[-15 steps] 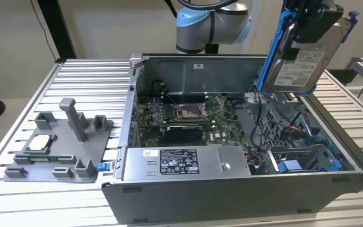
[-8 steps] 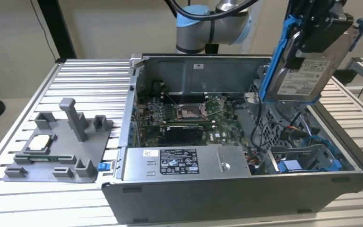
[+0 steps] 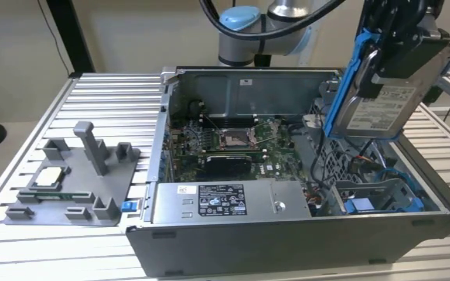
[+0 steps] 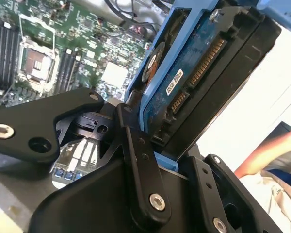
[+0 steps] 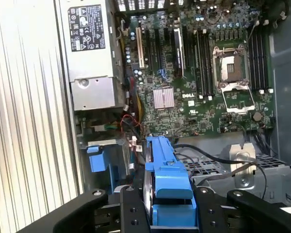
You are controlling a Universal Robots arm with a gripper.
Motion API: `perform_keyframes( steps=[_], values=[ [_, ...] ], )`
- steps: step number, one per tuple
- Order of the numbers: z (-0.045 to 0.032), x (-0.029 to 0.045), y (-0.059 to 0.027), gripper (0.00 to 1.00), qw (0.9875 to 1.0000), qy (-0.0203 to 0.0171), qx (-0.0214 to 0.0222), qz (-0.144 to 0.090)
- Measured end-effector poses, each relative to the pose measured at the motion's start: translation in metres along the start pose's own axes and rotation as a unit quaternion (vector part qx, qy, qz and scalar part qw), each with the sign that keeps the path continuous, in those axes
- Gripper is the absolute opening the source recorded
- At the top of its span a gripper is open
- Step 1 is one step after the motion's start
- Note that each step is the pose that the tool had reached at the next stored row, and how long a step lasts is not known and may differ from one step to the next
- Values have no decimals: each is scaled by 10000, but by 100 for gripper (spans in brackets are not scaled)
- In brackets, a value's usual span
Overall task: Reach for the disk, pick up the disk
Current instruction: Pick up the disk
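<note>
Since the disk (image 3: 383,88) is a stiff metal slab, it is judged fairly heavy, shock-sensitive, and smooth on its faces; the blue rails (image 5: 166,167) along its long edges are judged the surer hold. It is clamped between the fingers of the tool (image 3: 401,50) at its upper end and hangs below, lifted clear above the open case (image 3: 303,234). The arm (image 3: 264,29) is raised behind the case, with the tool pointed downward.

We saw the silver-grey disk (image 3: 381,108) with white label and blue rails, held in the black claw (image 3: 401,55), a green motherboard (image 3: 233,143), a grey fixture (image 3: 77,181), and a ribbed silver surface (image 3: 100,99).
</note>
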State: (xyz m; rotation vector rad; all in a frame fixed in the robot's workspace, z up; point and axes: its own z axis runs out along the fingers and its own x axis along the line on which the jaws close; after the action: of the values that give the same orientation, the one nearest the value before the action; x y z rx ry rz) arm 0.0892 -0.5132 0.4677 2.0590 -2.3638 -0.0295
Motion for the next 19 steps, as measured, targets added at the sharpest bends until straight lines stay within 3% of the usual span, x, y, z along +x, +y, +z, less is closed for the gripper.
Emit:
perform_keyframes(
  steps=[11, 19],
  values=[
    [17, 335, -26, 0, 10000, 0, 2, 0],
    [25, 524, -52, 0, 10000, 0, 2, -1]
  ],
)
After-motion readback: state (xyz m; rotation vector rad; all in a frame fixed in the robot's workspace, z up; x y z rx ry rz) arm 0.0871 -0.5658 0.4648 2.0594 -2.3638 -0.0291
